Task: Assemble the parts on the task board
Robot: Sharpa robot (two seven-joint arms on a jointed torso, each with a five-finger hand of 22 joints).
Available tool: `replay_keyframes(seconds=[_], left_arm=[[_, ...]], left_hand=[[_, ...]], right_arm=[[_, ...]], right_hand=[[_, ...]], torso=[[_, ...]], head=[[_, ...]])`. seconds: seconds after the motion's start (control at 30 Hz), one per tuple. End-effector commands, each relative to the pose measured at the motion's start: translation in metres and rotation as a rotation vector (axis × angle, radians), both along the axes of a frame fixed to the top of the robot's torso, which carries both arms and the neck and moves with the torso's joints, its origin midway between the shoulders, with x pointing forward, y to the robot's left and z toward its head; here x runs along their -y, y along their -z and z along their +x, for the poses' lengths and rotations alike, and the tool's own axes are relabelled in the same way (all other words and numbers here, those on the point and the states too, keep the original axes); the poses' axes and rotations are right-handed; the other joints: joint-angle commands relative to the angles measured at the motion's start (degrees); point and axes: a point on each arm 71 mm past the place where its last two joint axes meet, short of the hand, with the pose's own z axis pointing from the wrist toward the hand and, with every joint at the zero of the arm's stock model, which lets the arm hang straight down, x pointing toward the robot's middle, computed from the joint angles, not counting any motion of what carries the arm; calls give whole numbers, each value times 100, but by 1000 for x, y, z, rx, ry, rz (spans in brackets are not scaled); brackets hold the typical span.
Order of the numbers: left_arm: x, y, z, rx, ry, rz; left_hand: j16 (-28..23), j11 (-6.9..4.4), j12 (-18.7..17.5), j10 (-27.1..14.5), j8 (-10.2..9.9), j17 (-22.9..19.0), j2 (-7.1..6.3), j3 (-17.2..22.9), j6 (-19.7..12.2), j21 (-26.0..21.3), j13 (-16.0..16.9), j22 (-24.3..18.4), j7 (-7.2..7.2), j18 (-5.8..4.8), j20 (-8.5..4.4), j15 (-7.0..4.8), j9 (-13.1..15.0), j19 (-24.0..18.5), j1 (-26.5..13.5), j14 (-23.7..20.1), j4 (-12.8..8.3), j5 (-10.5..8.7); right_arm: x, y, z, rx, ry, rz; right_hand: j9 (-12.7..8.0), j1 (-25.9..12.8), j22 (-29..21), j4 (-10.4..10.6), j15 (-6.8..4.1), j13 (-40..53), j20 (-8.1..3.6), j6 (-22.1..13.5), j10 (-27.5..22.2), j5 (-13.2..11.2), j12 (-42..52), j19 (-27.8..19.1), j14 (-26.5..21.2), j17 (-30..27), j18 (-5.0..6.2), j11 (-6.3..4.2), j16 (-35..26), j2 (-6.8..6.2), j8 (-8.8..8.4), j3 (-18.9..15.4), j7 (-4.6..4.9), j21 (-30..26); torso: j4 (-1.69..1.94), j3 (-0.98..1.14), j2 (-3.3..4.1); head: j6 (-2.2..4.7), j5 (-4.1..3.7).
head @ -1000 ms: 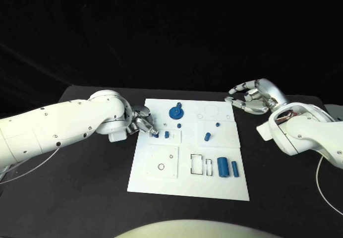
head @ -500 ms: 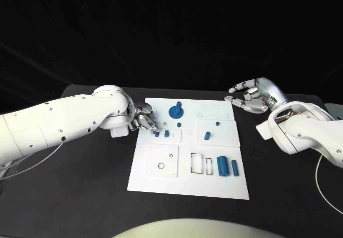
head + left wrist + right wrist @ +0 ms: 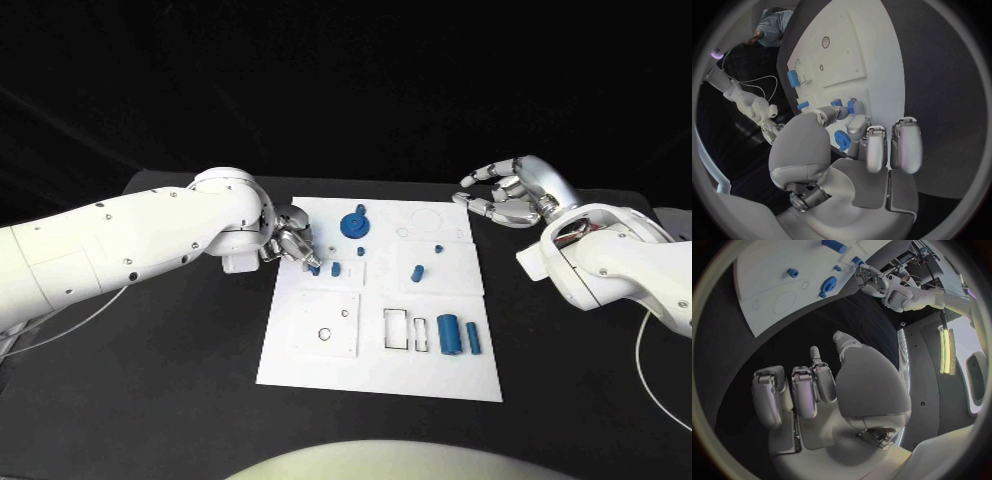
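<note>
The white task board (image 3: 329, 352) lies in the middle of the black table. My left hand (image 3: 291, 241) is at the board's left edge, fingers curled down. Its fingertips (image 3: 857, 111) are right at two small blue pegs (image 3: 315, 268) (image 3: 336, 268) (image 3: 851, 104) standing in the board. Whether they pinch one is hidden. A blue gear-shaped part (image 3: 355, 224) (image 3: 842, 140) sits near the far edge. More small pegs (image 3: 417, 272) stand mid-board, and two blue cylinders (image 3: 449, 333) lie at the near right. My right hand (image 3: 508, 199) (image 3: 811, 390) hovers off the board's far right corner, fingers curled in on nothing.
An empty round outline (image 3: 428, 222) is at the board's far right. A square plate with a small hole (image 3: 327, 327) and rectangular slots (image 3: 404, 331) are at the near side. Bare black table (image 3: 173, 380) surrounds the board.
My left forearm has shifted only slightly, while its fingertips stayed at the same pegs. The right hand has not moved.
</note>
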Motion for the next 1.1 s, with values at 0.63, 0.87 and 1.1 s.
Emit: replay_keyframes(seconds=[0.63, 0.87, 1.1], left_arm=[[3, 0, 0, 3, 15, 21], [7, 1, -1, -9, 31, 22], [8, 1, -2, -15, 38, 28]], left_hand=[[20, 1, 50, 66, 19, 1510, -14, 1074, 70, 57, 28, 147, -7, -110, -38, -26, -3, 121, 61, 595, -1142, 175], [20, 1, 51, 68, 21, 1510, -17, 1067, 72, 58, 30, 149, -7, -110, -38, -26, -4, 122, 61, 595, -1141, 192], [20, 0, 61, 75, 21, 1510, -20, 1062, 73, 68, 44, 166, -8, -114, -38, -26, -5, 127, 63, 595, -1143, 207]], right_arm=[[-2, 0, 0, 2, -17, -4], [-3, 0, 0, 1, -18, -4], [-3, 0, 0, 1, -17, -4]], right_hand=[[-6, -45, 1506, -2, -36, 764, -24, 3, -10, 19, -14, 600, 607, 1510, -39, -22, 31, -1, 38, 13, -21, 25], [-6, -45, 1506, -2, -36, 764, -24, 3, -10, 19, -14, 600, 607, 1510, -39, -22, 31, -1, 38, 13, -21, 25], [-6, -45, 1506, -2, -36, 764, -24, 3, -10, 19, -14, 600, 607, 1510, -39, -22, 31, -1, 38, 13, -21, 25]], torso=[[7, 0, -1], [-2, -1, 0], [0, 0, -5]], head=[[8, 1], [0, 8], [-3, 7]])
